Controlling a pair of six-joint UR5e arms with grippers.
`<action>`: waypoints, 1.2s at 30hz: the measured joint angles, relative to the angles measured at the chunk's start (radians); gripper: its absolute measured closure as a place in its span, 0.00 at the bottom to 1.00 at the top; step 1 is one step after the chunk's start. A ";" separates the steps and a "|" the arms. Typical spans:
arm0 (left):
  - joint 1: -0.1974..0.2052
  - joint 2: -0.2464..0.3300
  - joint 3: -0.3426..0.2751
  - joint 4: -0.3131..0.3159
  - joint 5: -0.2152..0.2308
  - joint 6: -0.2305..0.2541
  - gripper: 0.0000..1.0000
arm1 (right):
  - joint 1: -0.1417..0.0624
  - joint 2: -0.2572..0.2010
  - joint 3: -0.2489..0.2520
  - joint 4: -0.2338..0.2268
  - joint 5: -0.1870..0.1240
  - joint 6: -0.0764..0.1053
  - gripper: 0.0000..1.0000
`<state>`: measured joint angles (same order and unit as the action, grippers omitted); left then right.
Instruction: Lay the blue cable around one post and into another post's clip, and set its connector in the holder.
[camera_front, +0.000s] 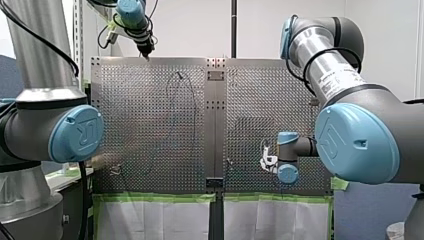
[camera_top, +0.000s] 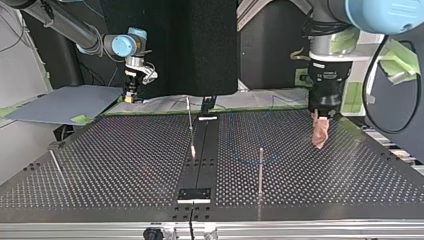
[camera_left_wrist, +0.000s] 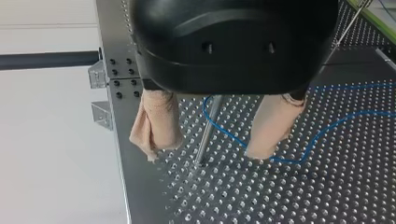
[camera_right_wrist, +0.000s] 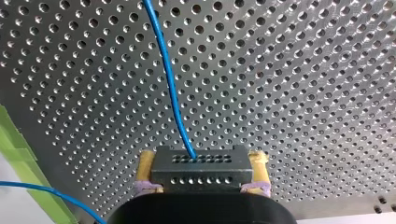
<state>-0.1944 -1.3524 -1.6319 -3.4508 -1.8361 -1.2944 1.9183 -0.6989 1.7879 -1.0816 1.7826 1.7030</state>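
In the left wrist view my left gripper (camera_left_wrist: 205, 156) is open just above the perforated table, its beige padded fingers (camera_left_wrist: 156, 123) off to the side of a thin metal post (camera_left_wrist: 207, 133). The blue cable (camera_left_wrist: 322, 135) passes that post and runs away past one finger. My right gripper (camera_right_wrist: 203, 157) has yellow pads and is shut on the dark connector (camera_right_wrist: 201, 170), from which the cable (camera_right_wrist: 170, 88) leads out over the table. In the top view my left gripper (camera_top: 320, 135) is at the right, and my right gripper (camera_top: 131, 95) is at the back left.
In the top view, thin posts stand at the middle (camera_top: 190, 125), near the front (camera_top: 260, 170) and at the left (camera_top: 55, 160). A black plate (camera_top: 195, 194) sits on the centre strip near the front edge. Green tape (camera_front: 155, 197) lines one table edge.
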 joint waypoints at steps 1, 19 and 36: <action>0.000 0.001 0.000 0.000 -0.002 0.000 0.00 | 0.000 0.000 0.000 0.000 0.000 0.000 1.00; 0.000 0.018 0.000 0.026 -0.009 -0.010 0.00 | 0.000 0.000 0.000 -0.001 0.000 0.000 1.00; 0.002 0.003 -0.017 0.016 -0.028 -0.063 0.00 | 0.000 0.001 0.000 -0.003 0.000 0.000 1.00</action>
<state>-0.1927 -1.3495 -1.6490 -3.4344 -1.8640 -1.3570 1.9184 -0.6982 1.7880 -1.0846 1.7826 1.7030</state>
